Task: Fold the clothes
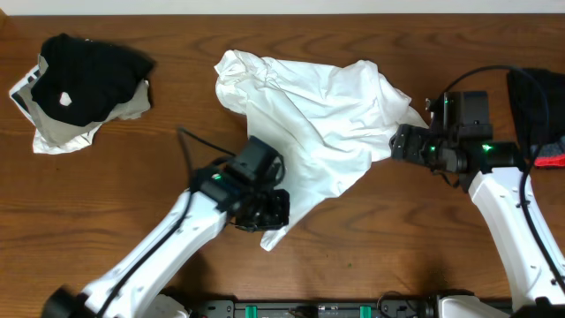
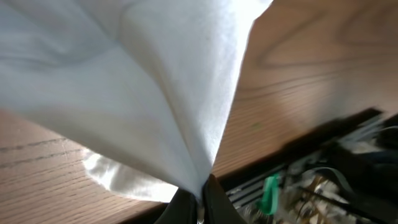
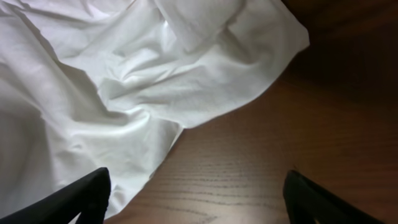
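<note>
The white T-shirt [image 1: 309, 110] lies crumpled mid-surface [image 1: 106, 194], looking light and limp, best taken by its edges: the left pincer [image 1: 265, 212] pinches its near corner, the right pincer [image 1: 402, 141] stands spread at its right-hand edge.

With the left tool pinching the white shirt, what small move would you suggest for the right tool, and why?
Probably ease the right tool forward onto the edge of the white T-shirt and close. Its jaws stand open, cloth reaching only one finger, while the left tool is shut on the cloth; spreading it flat likely needs a second hold.
</note>
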Robot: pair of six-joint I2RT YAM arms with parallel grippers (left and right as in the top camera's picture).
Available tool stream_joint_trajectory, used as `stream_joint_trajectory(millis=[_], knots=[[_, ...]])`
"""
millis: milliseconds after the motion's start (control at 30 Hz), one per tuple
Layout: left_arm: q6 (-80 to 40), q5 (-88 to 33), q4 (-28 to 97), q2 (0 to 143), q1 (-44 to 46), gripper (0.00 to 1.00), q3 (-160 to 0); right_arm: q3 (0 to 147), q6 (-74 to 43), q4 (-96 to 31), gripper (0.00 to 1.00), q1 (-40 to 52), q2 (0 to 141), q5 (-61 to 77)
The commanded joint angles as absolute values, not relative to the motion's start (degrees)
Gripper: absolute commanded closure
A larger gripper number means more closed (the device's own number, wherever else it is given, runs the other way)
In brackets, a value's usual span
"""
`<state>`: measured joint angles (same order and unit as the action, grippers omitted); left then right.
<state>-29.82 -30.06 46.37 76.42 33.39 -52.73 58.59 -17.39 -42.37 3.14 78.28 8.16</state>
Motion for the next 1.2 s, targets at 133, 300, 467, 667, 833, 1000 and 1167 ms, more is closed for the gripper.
stream_joint_trajectory(millis=[133, 300, 467, 667, 833, 1000, 1167], knots=[[-29.0, -30.6, 48.9, 70.6, 27.3, 0.94, -53.7, 58.5, -16.3, -39.8, 0.18, 3.0, 85.4, 8.4], [-27.9, -30.0, 49.4, 70.7, 25.1, 0.94, -53.7, 58.5, -18.8, -36.4, 0.21, 3.0, 92.5, 8.4], [-27.9, -27.7, 48.8, 70.7, 22.5, 0.94, -53.7, 58.5, -20.3, -32.0, 0.21, 3.1, 97.6, 9.3], [-27.9, -27.6, 48.6, 70.7, 21.4, 0.94, -53.7, 58.5, -20.3, -26.3, 0.23, 3.1, 102.5, 11.4], [-27.9, -27.6, 48.0, 70.7, 21.4, 0.94, -53.7, 58.5, -20.3, -23.2, 0.23, 3.1, 105.4, 13.1], [-28.1, -27.7, 47.2, 70.7, 21.4, 0.94, -53.7, 58.5, -20.6, -22.2, 0.26, 3.0, 107.0, 12.9], [-28.1, -27.7, 47.2, 70.7, 21.4, 0.94, -53.7, 58.5, -20.8, -22.1, 0.46, 3.0, 107.0, 12.7]])
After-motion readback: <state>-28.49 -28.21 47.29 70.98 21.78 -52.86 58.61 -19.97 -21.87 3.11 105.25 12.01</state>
